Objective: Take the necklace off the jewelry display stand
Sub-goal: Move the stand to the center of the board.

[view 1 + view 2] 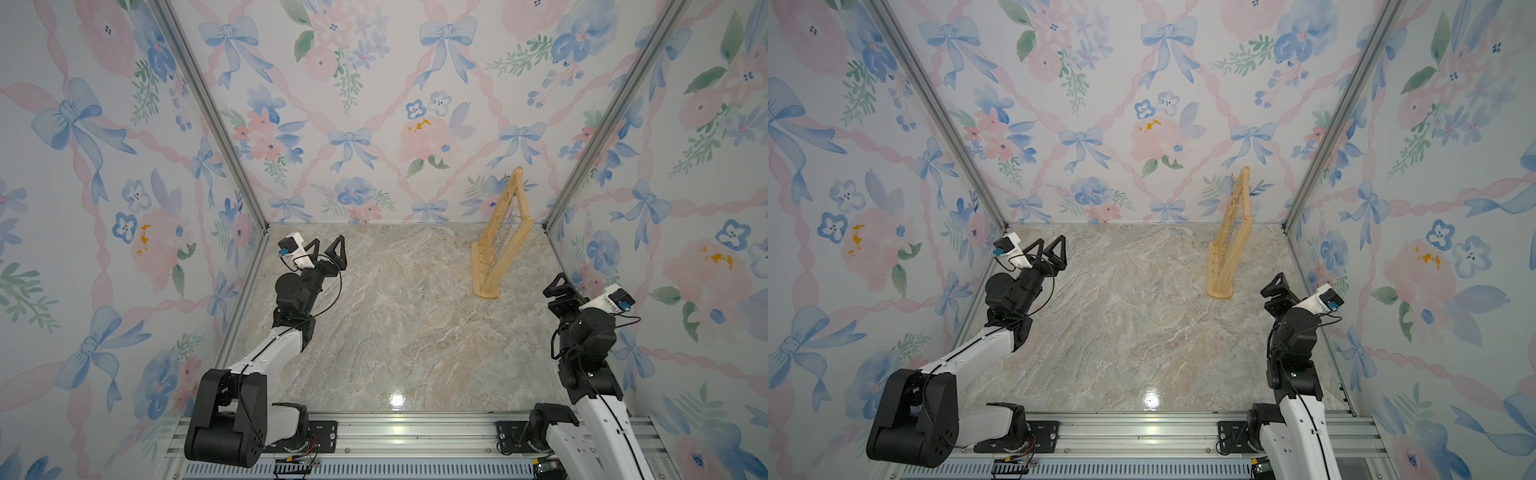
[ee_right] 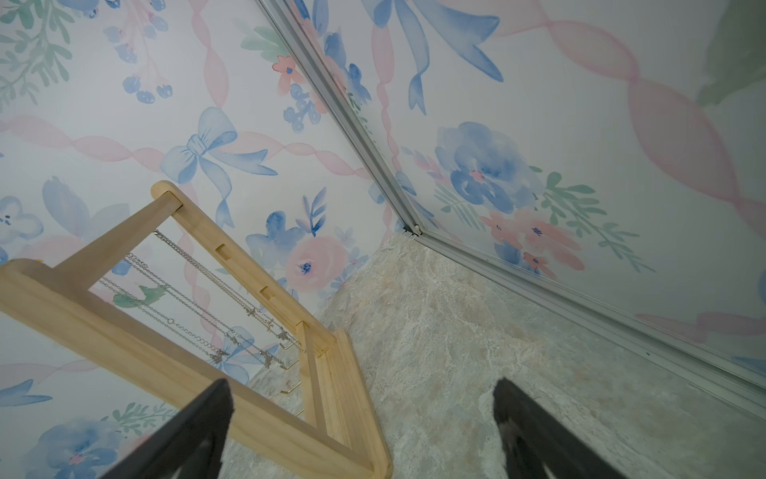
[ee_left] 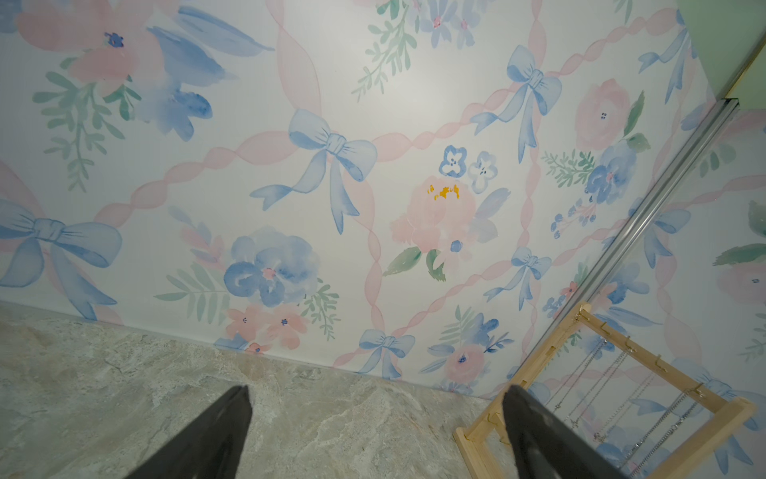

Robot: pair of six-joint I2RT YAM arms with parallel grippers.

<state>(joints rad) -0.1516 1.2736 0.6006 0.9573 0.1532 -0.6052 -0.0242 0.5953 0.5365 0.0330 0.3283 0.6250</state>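
The wooden jewelry stand (image 1: 482, 274) (image 1: 1219, 286) (image 3: 646, 350) (image 2: 124, 344) stands upright on the marble-look worktop (image 1: 395, 332). Several thin silver necklaces (image 2: 250, 311) hang from its top bar, inside the frame. The right claw (image 1: 559, 291) (image 1: 1277, 286) (image 2: 362, 381) hovers well above the worktop. It is apart from the stand, with its jaws spread wide and nothing between them. The left claw (image 1: 328, 240) (image 1: 1051, 240) (image 3: 377, 390) is well apart from the stand, also wide and empty. Bare worktop lies between the left claw and the stand. Behind the stand, the flowered walls (image 1: 374, 124) meet at a metal corner rail (image 2: 352, 124), which leaves little room there.
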